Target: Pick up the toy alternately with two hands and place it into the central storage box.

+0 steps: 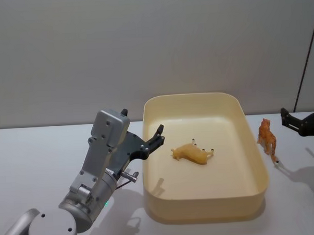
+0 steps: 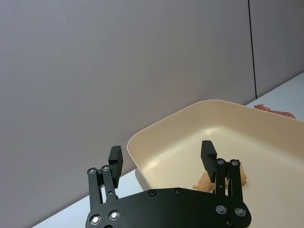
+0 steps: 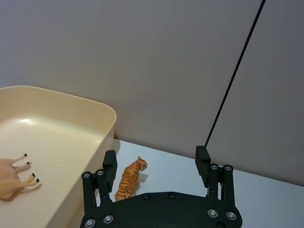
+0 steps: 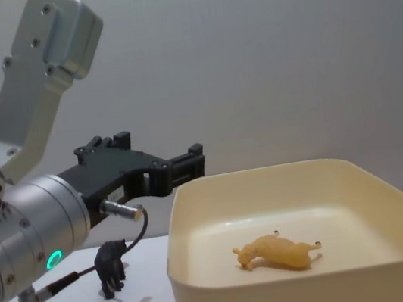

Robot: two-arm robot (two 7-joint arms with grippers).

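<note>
The central storage box [image 1: 198, 97] is a cream-yellow tub in the middle of the table. A pale yellow toy animal [image 1: 192, 154] lies on its side inside it. An orange tiger toy [image 1: 267, 137] stands on the table just right of the box. A dark toy animal [image 4: 112, 266] stands left of the box. My left gripper [image 1: 144, 126] hovers open and empty over the box's left rim. My right gripper [image 1: 301, 111] is open and empty at the far right, a little beyond the tiger [image 3: 129, 179].
A white table [image 1: 38, 154] carries everything, with a plain grey wall behind it. A thin dark seam [image 1: 303, 69] runs down the wall at the right. My left arm's silver body [image 4: 21, 225] with a green ring light sits low on the left.
</note>
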